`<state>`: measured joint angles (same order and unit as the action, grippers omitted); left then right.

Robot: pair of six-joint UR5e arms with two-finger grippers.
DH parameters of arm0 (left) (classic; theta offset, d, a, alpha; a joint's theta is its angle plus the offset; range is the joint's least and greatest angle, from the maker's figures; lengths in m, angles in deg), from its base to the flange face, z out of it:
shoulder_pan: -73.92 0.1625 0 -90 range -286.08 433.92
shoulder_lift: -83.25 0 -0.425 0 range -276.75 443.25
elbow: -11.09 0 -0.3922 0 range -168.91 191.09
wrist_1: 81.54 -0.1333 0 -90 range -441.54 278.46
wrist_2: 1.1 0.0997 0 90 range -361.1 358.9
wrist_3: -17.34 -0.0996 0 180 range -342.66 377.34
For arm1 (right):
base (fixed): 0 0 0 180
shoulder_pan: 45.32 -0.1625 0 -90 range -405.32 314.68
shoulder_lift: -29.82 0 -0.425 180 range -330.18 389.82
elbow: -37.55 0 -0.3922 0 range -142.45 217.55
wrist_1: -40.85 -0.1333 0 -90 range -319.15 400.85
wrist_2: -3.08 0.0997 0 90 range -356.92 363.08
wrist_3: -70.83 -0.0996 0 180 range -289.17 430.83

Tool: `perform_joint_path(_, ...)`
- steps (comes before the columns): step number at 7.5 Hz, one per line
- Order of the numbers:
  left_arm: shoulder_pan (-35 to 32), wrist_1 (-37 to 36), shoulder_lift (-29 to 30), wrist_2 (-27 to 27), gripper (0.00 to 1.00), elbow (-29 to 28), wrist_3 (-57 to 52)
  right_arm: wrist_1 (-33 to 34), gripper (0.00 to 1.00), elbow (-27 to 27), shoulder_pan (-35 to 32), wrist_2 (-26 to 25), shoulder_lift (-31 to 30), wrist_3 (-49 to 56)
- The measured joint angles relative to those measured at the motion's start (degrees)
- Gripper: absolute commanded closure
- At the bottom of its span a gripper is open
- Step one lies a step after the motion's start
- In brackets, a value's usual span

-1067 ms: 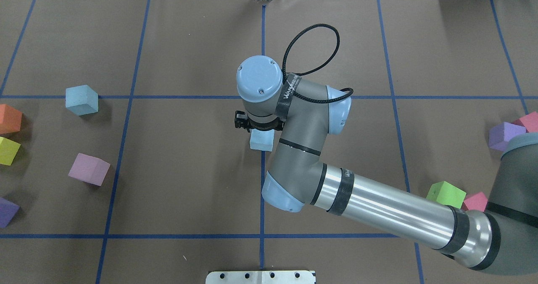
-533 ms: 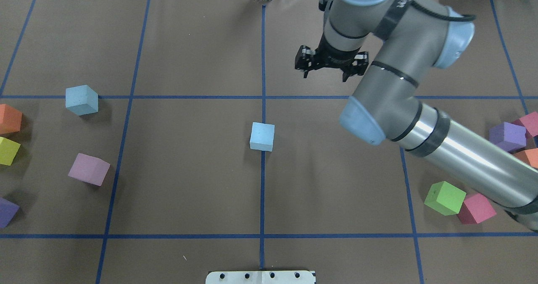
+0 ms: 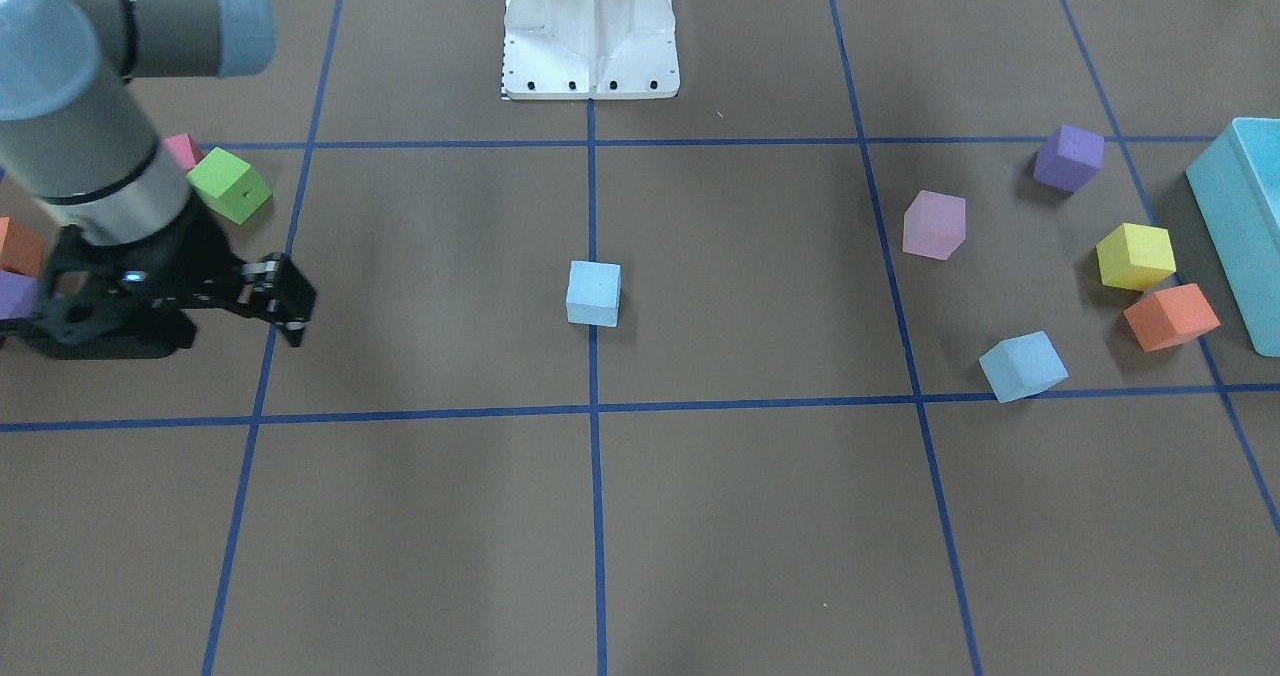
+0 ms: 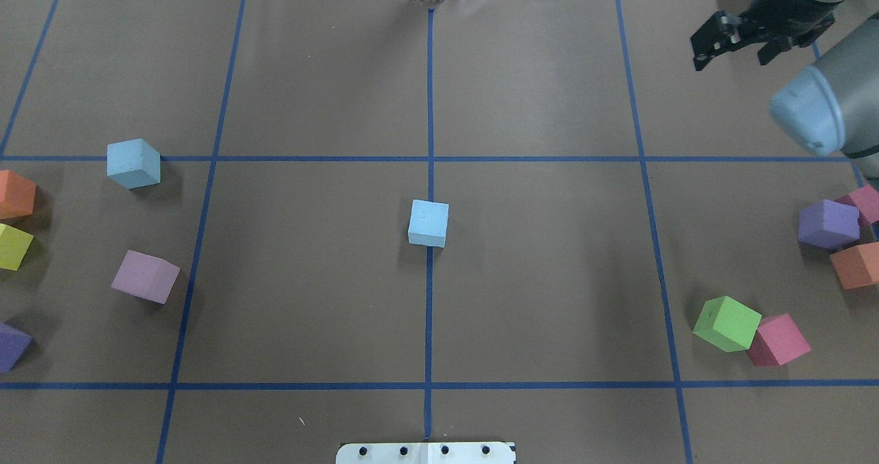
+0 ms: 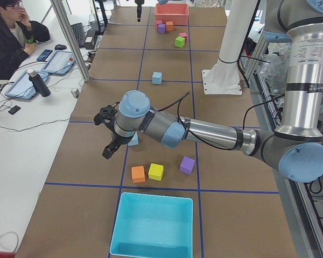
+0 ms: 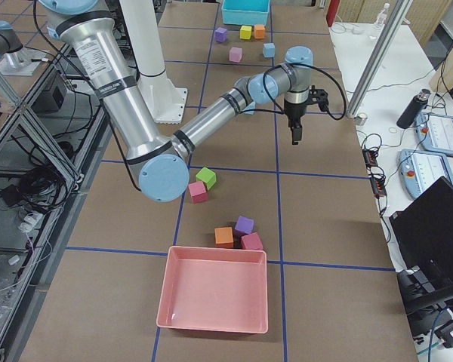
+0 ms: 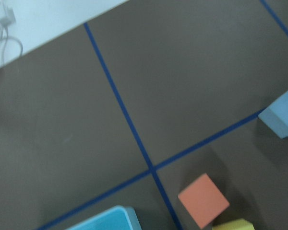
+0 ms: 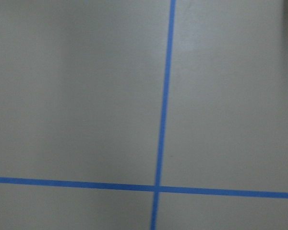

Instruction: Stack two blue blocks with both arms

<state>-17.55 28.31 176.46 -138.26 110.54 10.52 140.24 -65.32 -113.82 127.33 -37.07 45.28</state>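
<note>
One pale blue block [image 4: 428,223] stands alone on the centre line of the table, also in the front view [image 3: 593,293]. The second blue block [image 4: 134,163] sits at the left, by a grid line [image 3: 1022,366]. My right gripper [image 4: 733,59] hangs open and empty over the far right corner, far from both blocks. My left gripper [image 5: 105,133] shows only in the exterior left view, above the table beside the second block; it is open. The left wrist view catches that block [image 7: 282,117] at its right edge.
Orange [image 4: 14,194], yellow [image 4: 12,246], pink [image 4: 145,276] and purple [image 4: 10,346] cubes lie near the left block, with a teal box [image 3: 1240,226] beyond. Green [image 4: 726,323], magenta [image 4: 779,340], purple [image 4: 828,224] and orange [image 4: 855,265] cubes lie right, near a red tray [image 6: 215,298].
My right arm has risen from over the centre blue block and swung away to the far right corner. The block stays on the table where it was.
</note>
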Motion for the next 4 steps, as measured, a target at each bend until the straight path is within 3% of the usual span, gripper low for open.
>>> perform_joint_path(2, 4.27, 1.19, 3.81, -0.87, 0.0, -0.27, 10.28, 0.01, 0.0, 1.13, -9.56, 2.99, -7.76, 19.23)
perform_joint_path(4, 7.25, 3.44, 4.04, -0.78, 0.0, -0.2, 17.79, 0.01, 0.0, 3.01, -18.07, 5.54, -14.83, 34.95)
